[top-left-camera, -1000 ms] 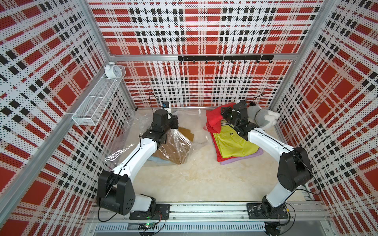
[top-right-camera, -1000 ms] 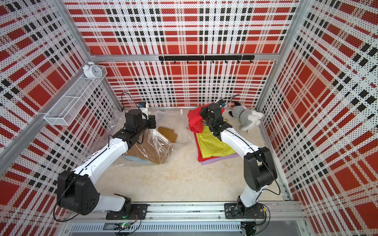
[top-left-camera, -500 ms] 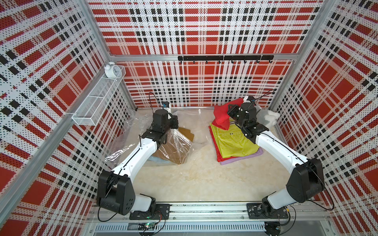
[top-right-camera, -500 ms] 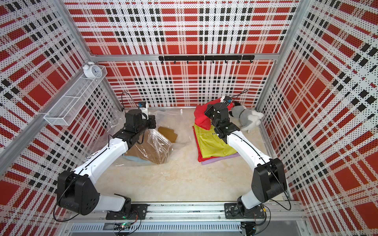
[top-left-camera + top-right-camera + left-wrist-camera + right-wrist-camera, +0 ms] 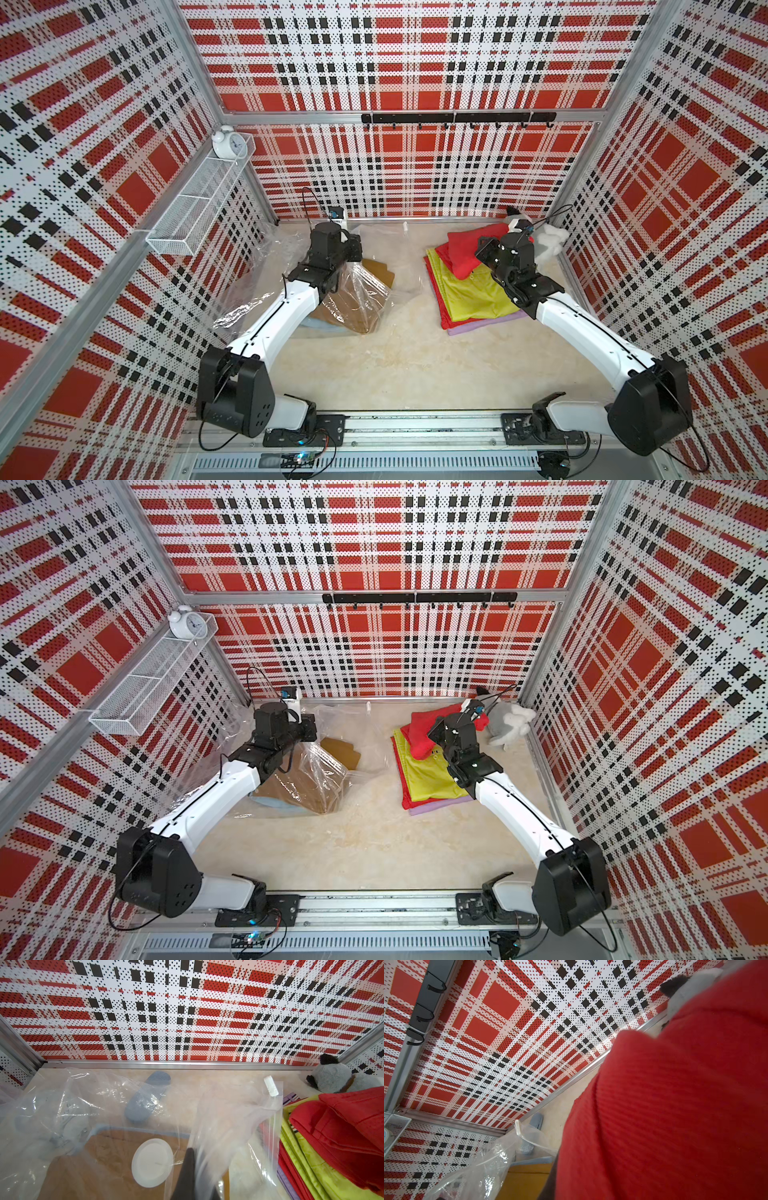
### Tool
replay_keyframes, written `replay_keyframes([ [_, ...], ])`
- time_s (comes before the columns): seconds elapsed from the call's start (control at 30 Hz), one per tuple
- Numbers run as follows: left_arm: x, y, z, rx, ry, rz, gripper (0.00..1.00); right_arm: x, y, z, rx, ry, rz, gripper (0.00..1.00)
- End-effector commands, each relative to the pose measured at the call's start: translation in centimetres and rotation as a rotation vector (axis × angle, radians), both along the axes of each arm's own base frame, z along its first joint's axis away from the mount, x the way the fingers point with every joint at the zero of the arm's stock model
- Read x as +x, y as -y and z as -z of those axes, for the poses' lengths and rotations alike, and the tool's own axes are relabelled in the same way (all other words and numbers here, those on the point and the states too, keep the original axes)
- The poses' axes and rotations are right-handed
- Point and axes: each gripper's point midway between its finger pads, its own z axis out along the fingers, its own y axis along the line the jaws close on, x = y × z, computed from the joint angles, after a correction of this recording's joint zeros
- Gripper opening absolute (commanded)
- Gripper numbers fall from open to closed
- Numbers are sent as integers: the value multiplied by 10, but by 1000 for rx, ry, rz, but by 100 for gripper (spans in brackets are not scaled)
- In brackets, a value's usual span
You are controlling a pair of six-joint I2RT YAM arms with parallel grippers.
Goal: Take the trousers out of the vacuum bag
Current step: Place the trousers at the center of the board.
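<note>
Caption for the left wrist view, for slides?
Left gripper pinches the vacuum bag over mustard trousers; red trousers stacked outside.

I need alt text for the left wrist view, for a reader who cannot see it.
A transparent vacuum bag, pinched by the left claw, covers mustard brown trousers, its round white valve cap lying over them. Red and yellow-green trousers are stacked outside the bag, with a grey plush toy beyond.

We log the left arm [image 5: 282,316] bent at the elbow, its left gripper [image 5: 351,251] clamped tight on the top film of the vacuum bag [image 5: 365,291]. The right arm [image 5: 582,328] is stretched out well right of the vacuum bag. The right gripper [image 5: 488,251] holds the red trousers [image 5: 461,249] up off the table, its jaws nearly shut.
</note>
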Motion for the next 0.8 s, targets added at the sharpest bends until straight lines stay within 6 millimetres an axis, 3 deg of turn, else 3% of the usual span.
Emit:
replay_keyframes([
  [0.0, 4, -6, -15, -3, 53, -19, 0, -10, 18, -22, -5, 74, 61, 25],
  [0.23, 4, -4, -14, -3, 49, -15, 0, -31, 27, 16, -8, -24, 75, 39],
  [0.37, 4, -4, -14, -3, 49, -14, 0, -53, 40, 42, -30, -98, 100, 46],
  [0.53, 4, -1, -16, -10, 52, -3, 0, -84, 53, 67, -69, -188, 110, 64],
  [0.77, 3, 4, -18, -5, 53, 5, 0, -118, 68, 88, -146, -303, 101, 68],
])
